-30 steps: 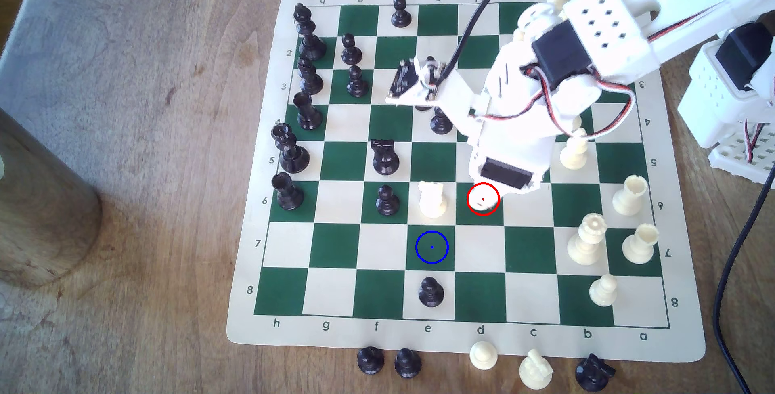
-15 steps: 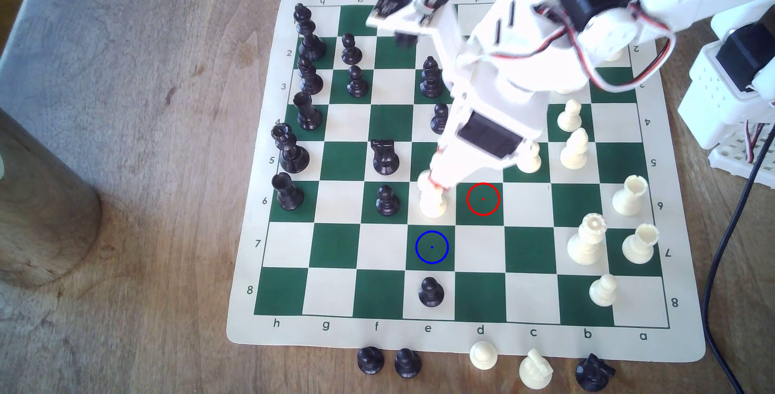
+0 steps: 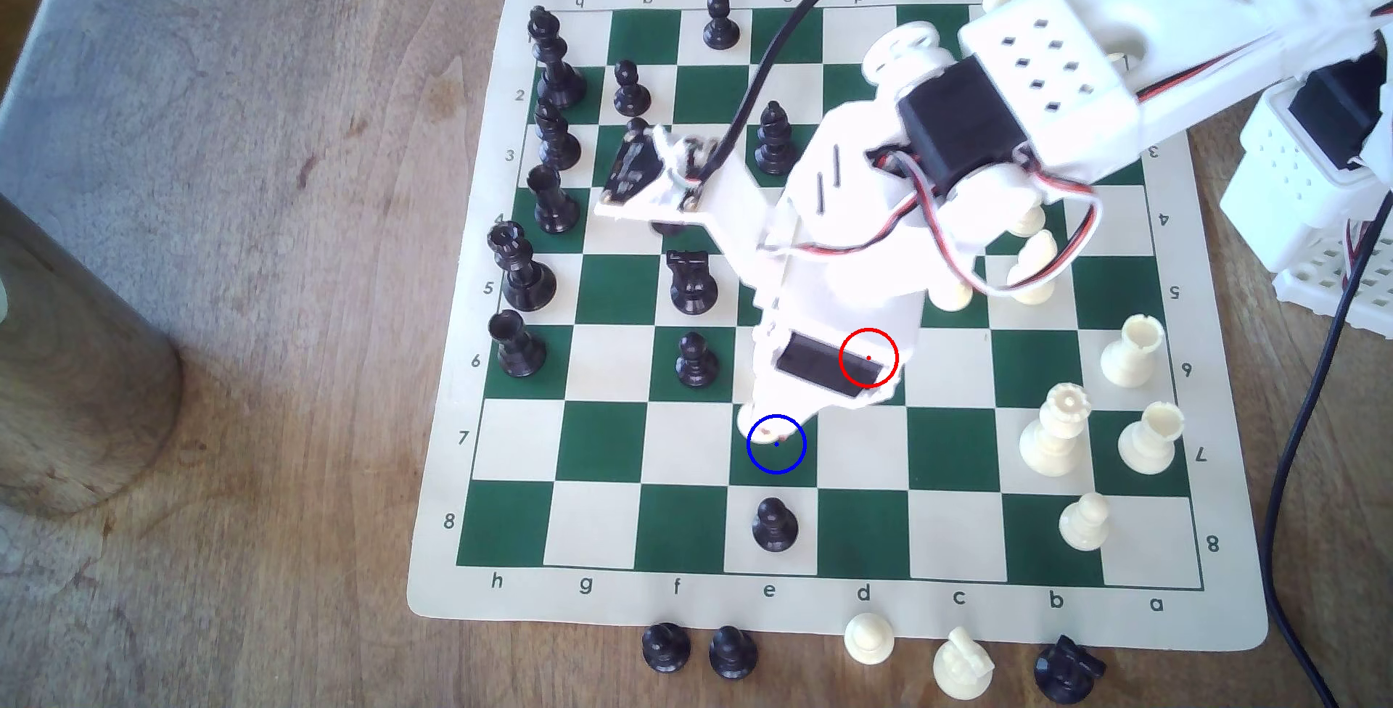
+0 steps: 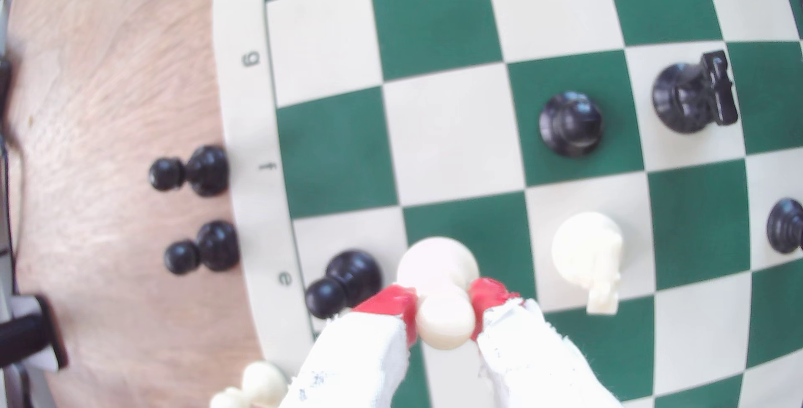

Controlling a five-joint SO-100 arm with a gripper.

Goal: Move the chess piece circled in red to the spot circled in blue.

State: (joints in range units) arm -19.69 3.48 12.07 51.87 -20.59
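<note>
My gripper (image 4: 443, 306) is shut on the ball head of the cream-white pawn (image 4: 436, 262), one red-tipped finger (image 4: 391, 301) on each side. The pawn's round base hangs over a dark green square (image 4: 491, 230). In the exterior view the gripper (image 3: 776, 435) and the pawn (image 3: 757, 422) sit at the upper edge of the blue-ringed spot (image 3: 776, 463) on e7. The base does not touch the board. The red ring (image 3: 868, 358) now lies over the arm's body, hiding that square.
A black pawn (image 3: 774, 525) stands one square nearer the board's front edge, another black pawn (image 3: 695, 360) to the exterior view's left. A cream knight (image 4: 588, 256) stands on the neighbouring square. Loose pieces (image 3: 868, 639) line the table off the board's front edge.
The gripper took the pawn off the red-ringed square, rose and swung toward the exterior view's left, and now hangs above the blue ring with the pawn held.
</note>
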